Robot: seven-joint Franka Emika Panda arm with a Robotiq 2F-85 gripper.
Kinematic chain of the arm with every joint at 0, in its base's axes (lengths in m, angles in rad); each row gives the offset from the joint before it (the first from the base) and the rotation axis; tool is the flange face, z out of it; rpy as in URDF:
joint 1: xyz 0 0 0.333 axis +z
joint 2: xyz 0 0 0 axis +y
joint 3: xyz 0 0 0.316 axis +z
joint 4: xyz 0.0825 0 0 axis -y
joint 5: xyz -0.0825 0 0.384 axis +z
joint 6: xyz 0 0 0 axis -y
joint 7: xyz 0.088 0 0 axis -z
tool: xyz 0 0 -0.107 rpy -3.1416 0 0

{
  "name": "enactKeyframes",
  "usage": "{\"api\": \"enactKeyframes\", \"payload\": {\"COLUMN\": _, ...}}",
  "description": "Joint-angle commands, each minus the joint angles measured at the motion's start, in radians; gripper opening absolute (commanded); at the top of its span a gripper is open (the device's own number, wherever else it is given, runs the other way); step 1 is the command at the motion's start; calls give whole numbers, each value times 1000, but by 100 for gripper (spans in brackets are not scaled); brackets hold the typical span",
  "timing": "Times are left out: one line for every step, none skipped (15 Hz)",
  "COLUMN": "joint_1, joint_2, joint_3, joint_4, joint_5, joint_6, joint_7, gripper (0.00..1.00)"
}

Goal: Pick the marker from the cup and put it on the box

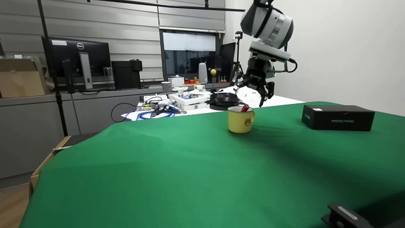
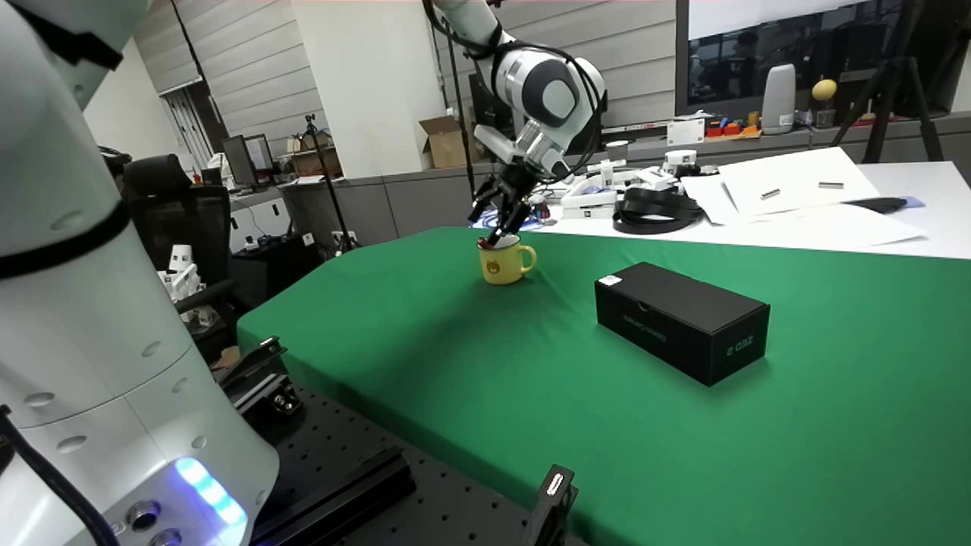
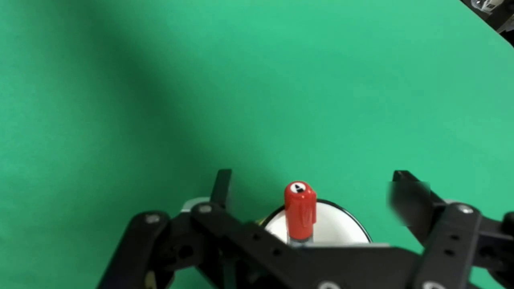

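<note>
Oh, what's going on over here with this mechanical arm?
A robot arm has its open gripper near the mouth of a yellow mug, with a red-capped marker sticking out. The marker isn't gripped yet. It's meant to go on the black box, which sits apart from the mug on the green cloth.

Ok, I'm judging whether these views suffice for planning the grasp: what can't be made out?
Marker: lower end hidden by the mug in both exterior views and by the gripper in the wrist view.
One fingertip: blurred by a smeared patch in the wrist view.
Box: inside hidden by its closed top in both exterior views.
Arm: upper part cut off by the top edge in both exterior views.
</note>
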Motion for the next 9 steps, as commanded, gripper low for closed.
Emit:
{"api": "enactKeyframes", "payload": {"joint_1": -23, "joint_2": 54, "joint_3": 13, "joint_4": 77, "joint_5": 17, "joint_6": -43, "joint_7": 22, "gripper": 75}}
{"api": "enactKeyframes", "payload": {"joint_1": -25, "joint_2": 62, "joint_3": 14, "joint_4": 85, "joint_5": 19, "joint_6": -45, "joint_7": 24, "gripper": 74}}
{"api": "enactKeyframes", "payload": {"joint_1": -26, "joint_2": 67, "joint_3": 14, "joint_4": 91, "joint_5": 18, "joint_6": -47, "joint_7": 24, "gripper": 68}}
{"api": "enactKeyframes", "payload": {"joint_1": -28, "joint_2": 73, "joint_3": 14, "joint_4": 98, "joint_5": 18, "joint_6": -50, "joint_7": 23, "gripper": 60}}
{"api": "enactKeyframes", "payload": {"joint_1": -29, "joint_2": 76, "joint_3": 15, "joint_4": 102, "joint_5": 18, "joint_6": -52, "joint_7": 23, "gripper": 53}}
{"api": "enactKeyframes", "payload": {"joint_1": -30, "joint_2": 79, "joint_3": 15, "joint_4": 106, "joint_5": 18, "joint_6": -54, "joint_7": 21, "gripper": 45}}
{"api": "enactKeyframes", "payload": {"joint_1": -30, "joint_2": 83, "joint_3": 15, "joint_4": 113, "joint_5": 16, "joint_6": -56, "joint_7": 22, "gripper": 39}}
{"api": "enactKeyframes", "payload": {"joint_1": -30, "joint_2": 86, "joint_3": 16, "joint_4": 117, "joint_5": 16, "joint_6": -58, "joint_7": 21, "gripper": 33}}
{"api": "enactKeyframes", "payload": {"joint_1": -29, "joint_2": 90, "joint_3": 16, "joint_4": 123, "joint_5": 15, "joint_6": -60, "joint_7": 22, "gripper": 25}}
